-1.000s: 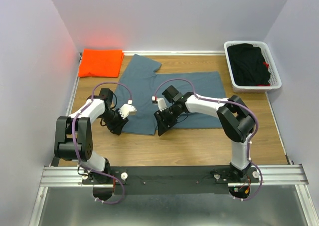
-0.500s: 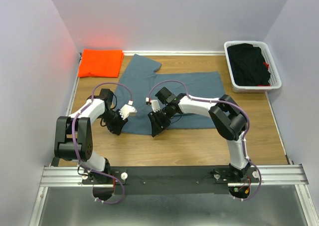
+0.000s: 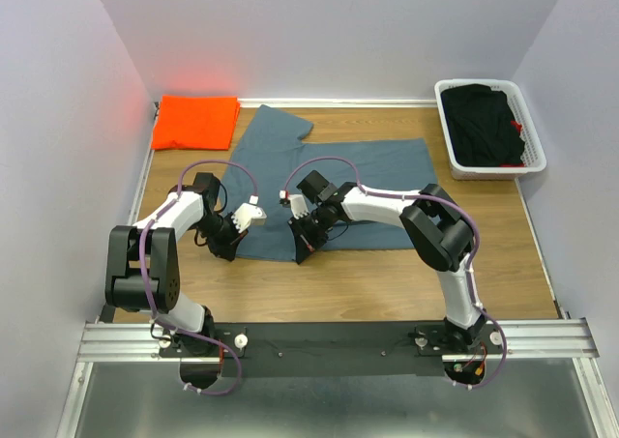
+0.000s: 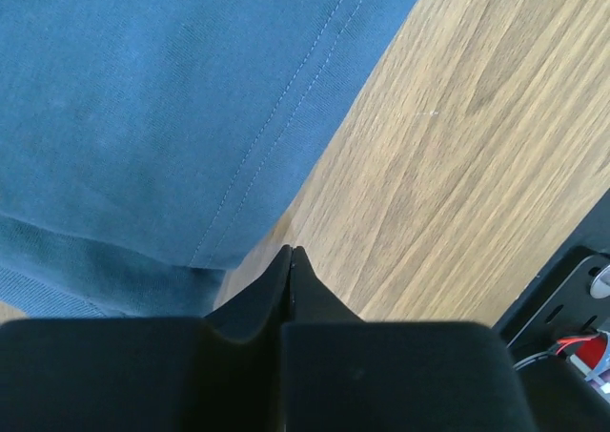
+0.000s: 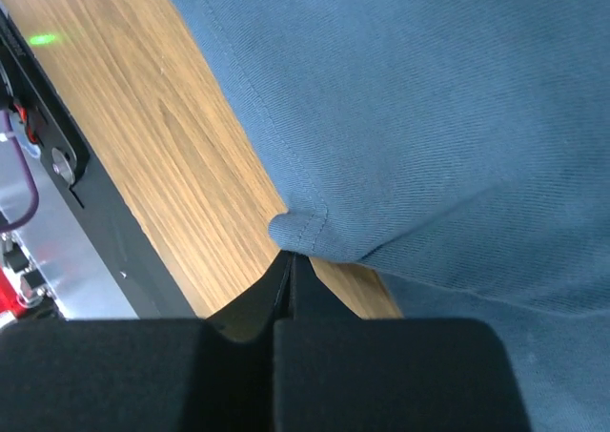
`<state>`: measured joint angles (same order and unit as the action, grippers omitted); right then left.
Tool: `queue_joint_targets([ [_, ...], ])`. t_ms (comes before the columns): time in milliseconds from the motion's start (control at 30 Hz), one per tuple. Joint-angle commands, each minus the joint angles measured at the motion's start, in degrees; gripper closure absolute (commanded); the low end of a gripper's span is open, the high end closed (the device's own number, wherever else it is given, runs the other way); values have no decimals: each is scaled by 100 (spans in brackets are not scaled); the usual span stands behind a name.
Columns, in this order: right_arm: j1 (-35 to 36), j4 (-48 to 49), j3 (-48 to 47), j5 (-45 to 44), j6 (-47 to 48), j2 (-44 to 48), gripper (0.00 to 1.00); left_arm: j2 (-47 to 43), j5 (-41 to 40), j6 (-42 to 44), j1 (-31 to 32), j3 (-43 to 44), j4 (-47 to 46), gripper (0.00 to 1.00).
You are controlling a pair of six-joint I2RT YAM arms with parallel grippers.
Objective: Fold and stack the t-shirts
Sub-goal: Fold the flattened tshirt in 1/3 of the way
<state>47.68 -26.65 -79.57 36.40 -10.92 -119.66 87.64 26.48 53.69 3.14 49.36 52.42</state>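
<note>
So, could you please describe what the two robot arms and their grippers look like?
Both the left arm and right arm have white shell links between bulky black joints, with a purple cable looping alongside each. A small white block sits at each wrist. The left gripper and right gripper have matte black fingers tapering to thin tips.
</note>
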Motion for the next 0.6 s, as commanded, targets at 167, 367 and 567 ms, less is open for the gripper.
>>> queue_joint_targets([
  [167,22,11,-76,-239,151,539,99,-238,270,36,29,311,268,100],
  [367,22,20,-23,-309,195,637,99,-221,147,-34,29,329,155,91],
  [567,22,3,-85,-248,108,444,99,-229,-81,-166,29,205,-13,59],
])
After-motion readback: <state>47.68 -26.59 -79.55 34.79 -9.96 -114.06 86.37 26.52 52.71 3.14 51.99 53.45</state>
